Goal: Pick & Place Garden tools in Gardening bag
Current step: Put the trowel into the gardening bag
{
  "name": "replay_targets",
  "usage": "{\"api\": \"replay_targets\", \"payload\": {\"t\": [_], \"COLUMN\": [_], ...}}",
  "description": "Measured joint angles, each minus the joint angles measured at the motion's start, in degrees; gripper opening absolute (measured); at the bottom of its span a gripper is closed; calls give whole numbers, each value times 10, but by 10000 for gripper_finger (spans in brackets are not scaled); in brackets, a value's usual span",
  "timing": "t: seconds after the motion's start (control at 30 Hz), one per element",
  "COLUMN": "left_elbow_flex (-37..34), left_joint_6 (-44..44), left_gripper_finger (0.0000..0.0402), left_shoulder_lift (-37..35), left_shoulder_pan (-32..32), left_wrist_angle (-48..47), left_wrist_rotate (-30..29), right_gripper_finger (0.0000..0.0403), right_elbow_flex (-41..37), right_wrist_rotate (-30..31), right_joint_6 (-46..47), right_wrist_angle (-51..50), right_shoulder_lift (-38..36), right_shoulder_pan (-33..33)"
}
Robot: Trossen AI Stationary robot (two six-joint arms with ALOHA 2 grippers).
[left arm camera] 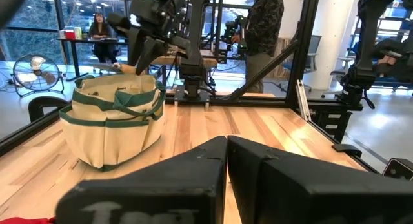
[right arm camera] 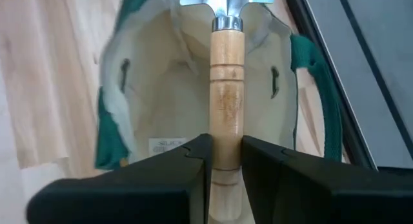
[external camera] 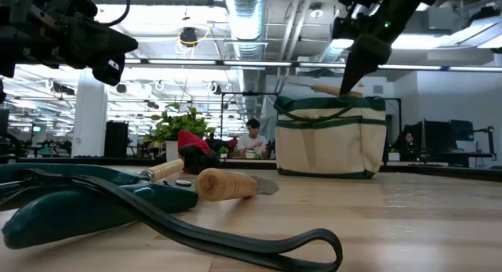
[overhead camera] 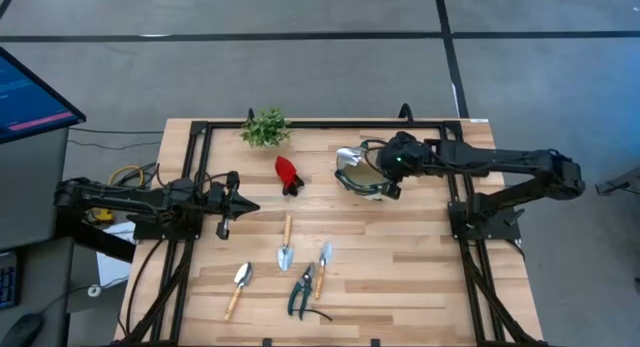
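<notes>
The beige gardening bag with green trim (overhead camera: 358,177) stands at the table's far right; it also shows in the low view (external camera: 329,139) and the left wrist view (left arm camera: 116,121). My right gripper (right arm camera: 226,150) is above the bag's opening, shut on a wooden-handled trowel (right arm camera: 227,69). My left gripper (overhead camera: 245,205) is shut and empty at the table's left, above the board. On the table lie a red-and-black tool (overhead camera: 288,174), three wooden-handled hand tools (overhead camera: 285,245) (overhead camera: 323,267) (overhead camera: 238,287) and dark pruners (overhead camera: 303,295). My right gripper pinches the trowel's wooden handle near its free end (right arm camera: 226,130) between its two fingers. The fingers come slanting down from the table's right side, and the handle runs on past them. The trowel is lifted clear, its handle (external camera: 329,89) just above the bag's rim and its metal head (right arm camera: 226,1) over the bag.
A green potted plant (overhead camera: 265,127) stands at the far edge, left of the bag. Black frame rails (overhead camera: 200,187) run along the table's sides. Bare board lies between the bag and the loose tools.
</notes>
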Motion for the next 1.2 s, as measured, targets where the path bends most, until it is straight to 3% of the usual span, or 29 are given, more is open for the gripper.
{"api": "replay_targets", "payload": {"t": [0.53, 1.2], "left_elbow_flex": [0, 0], "left_joint_6": [0, 0], "left_gripper_finger": [2, 2], "left_shoulder_lift": [0, 0], "left_shoulder_pan": [0, 0], "left_wrist_angle": [0, 0], "left_wrist_rotate": [0, 0], "right_gripper_finger": [48, 52], "right_elbow_flex": [-52, -54], "right_wrist_rotate": [-58, -103], "right_joint_6": [0, -4], "right_wrist_angle": [33, 1], "right_shoulder_lift": [-2, -1], "right_shoulder_pan": [-36, -58]}}
